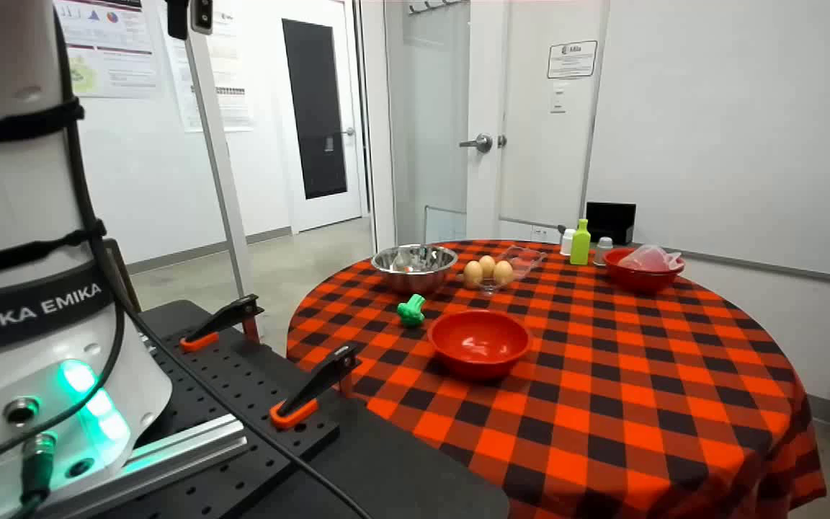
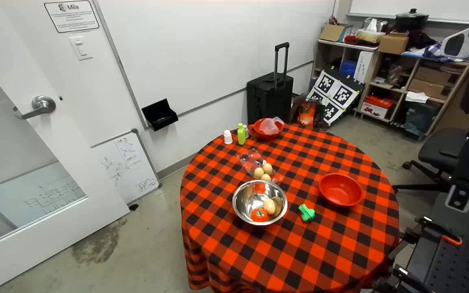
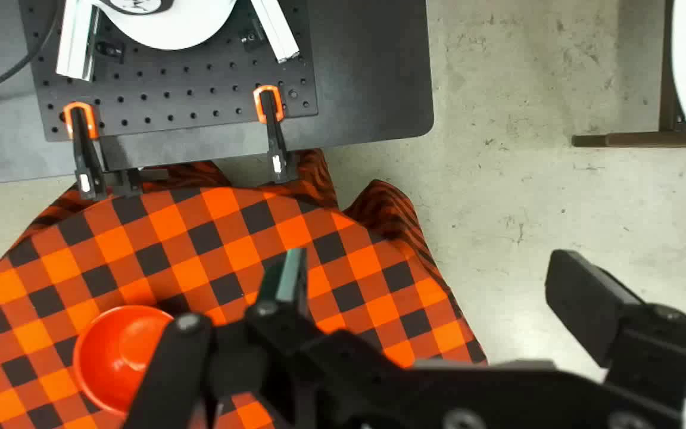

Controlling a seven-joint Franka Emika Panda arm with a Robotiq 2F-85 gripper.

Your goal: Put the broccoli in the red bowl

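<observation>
In an exterior view, a silver bowl [image 2: 243, 199], the broccoli [image 2: 307, 213] and the red bowl [image 2: 341, 192] sit left to right, apart, on a checked tablecloth [image 2: 320, 252]. In the wrist view, the gripper [image 3: 432, 289] is spread wide, right of the red bowl.

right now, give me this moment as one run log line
broccoli: on tablecloth, outside red bowl; red bowl: empty; gripper: open, holding nothing; task: not yet done
</observation>
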